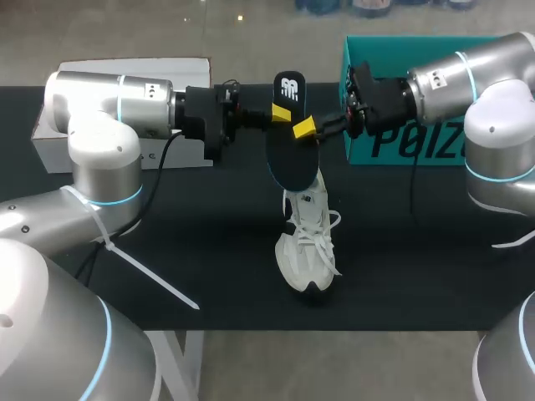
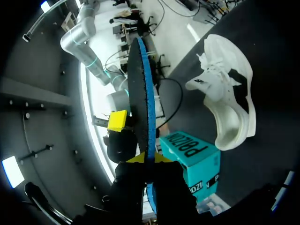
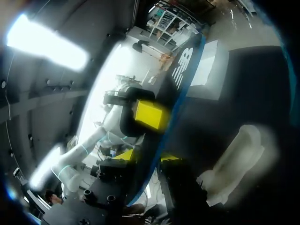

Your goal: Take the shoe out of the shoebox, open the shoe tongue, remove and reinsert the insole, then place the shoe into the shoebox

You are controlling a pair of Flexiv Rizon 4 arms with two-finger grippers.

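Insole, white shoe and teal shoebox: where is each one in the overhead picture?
insole (image 1: 294, 163), head view, on its dark lower half.
white shoe (image 1: 308, 246), head view, on its laces.
teal shoebox (image 1: 359, 149), head view, on its front wall.

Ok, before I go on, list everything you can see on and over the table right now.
insole: one, black with a blue edge, held in the air just above the shoe
shoe: one, white, resting on the table under the insole
shoebox: one, teal, far right of the table, behind the right arm
white box: one, white, far left of the table, partly hidden by the left arm
table: one, black top
left arm: one, silver, comes in from the left, jaws shut on the insole
right arm: one, silver, comes in from the right, jaws shut on the insole from the other side
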